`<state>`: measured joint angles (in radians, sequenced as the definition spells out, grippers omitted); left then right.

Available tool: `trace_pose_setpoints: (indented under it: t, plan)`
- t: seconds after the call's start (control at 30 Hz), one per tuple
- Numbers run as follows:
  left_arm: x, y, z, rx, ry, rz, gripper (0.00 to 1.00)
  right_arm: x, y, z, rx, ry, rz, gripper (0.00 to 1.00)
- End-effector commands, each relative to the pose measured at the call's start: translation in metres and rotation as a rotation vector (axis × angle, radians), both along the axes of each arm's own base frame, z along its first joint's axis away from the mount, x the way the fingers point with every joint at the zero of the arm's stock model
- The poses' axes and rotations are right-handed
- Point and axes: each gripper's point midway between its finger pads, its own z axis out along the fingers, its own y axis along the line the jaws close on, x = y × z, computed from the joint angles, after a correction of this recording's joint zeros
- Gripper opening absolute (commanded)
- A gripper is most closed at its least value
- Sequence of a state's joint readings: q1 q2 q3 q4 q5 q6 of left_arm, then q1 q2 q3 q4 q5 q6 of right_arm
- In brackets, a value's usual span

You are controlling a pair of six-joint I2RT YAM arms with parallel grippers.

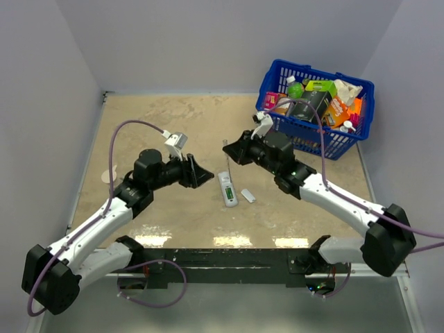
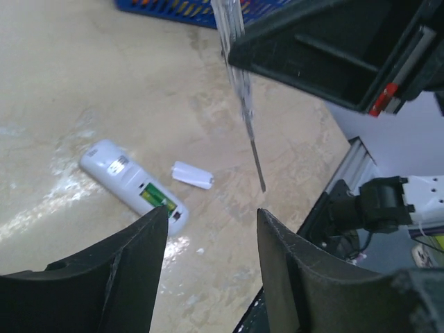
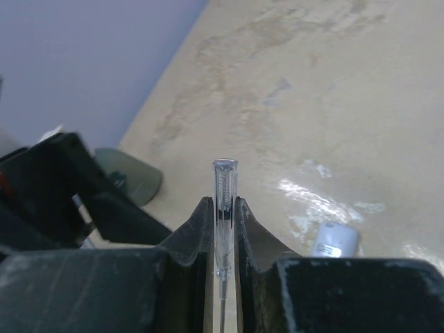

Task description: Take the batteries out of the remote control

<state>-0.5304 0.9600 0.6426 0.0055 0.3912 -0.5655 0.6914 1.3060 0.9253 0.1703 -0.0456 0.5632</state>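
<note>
A blue plastic basket (image 1: pixel 316 104) stands at the far right corner of the table (image 1: pixel 152 118), crammed with packets and a white-capped green bottle; it is well apart from the work. Nearer in, a small white cover piece (image 1: pixel 248 195) lies just beside the remote control (image 1: pixel 227 189), not touching it.

The remote control lies flat near the middle of the table, between the two arms, back face up with its bay open. The batteries (image 2: pixel 154 199) show as a green patch in that bay; I cannot tell one cell from the other.

The right gripper (image 3: pixel 223 202) has its jaws clenched on a thin clear-handled tool (image 3: pixel 225 177), a spring visible inside the handle. From the left wrist camera the tool's metal shaft hangs point down to the right of the remote control, its tip off to the side of the cover piece and above the table. The left gripper (image 2: pixel 211 211) hovers on the remote control's other side, jaws released and grasping nothing.

The right wrist camera catches only one rounded white end of the remote control; the rest is cut off behind the jaws. The basket's contents are too jumbled to name fully.

The table is tan, mottled like stone, and glossy with glare patches. Pale grey-lilac walls (image 1: pixel 208 41) close it in on three sides.
</note>
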Motion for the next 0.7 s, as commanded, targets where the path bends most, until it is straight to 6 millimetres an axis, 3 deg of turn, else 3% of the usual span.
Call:
trace_pose_setpoints:
  t: [0.0, 0.03, 0.13, 0.27, 0.67]
  plan:
    - [-0.016, -0.027, 0.055, -0.174, -0.106, -0.188, 0.57, -0.04, 0.014, 0.056, 0.164, -0.217, 0.183, 0.0]
    - [-0.019, -0.031, 0.064, -0.213, -0.12, -0.207, 0.57, -0.047, 0.011, 0.067, 0.188, -0.244, 0.185, 0.0]
    - [-0.024, -0.034, 0.07, -0.271, -0.13, -0.239, 0.56, -0.056, 0.011, 0.072, 0.215, -0.263, 0.181, 0.0]
    - [-0.023, -0.037, 0.072, -0.296, -0.132, -0.243, 0.56, -0.056, 0.012, 0.071, 0.222, -0.236, 0.138, 0.0]
    - [-0.008, -0.047, 0.051, -0.248, -0.08, -0.212, 0.51, -0.055, 0.019, 0.069, 0.292, -0.128, 0.03, 0.0]
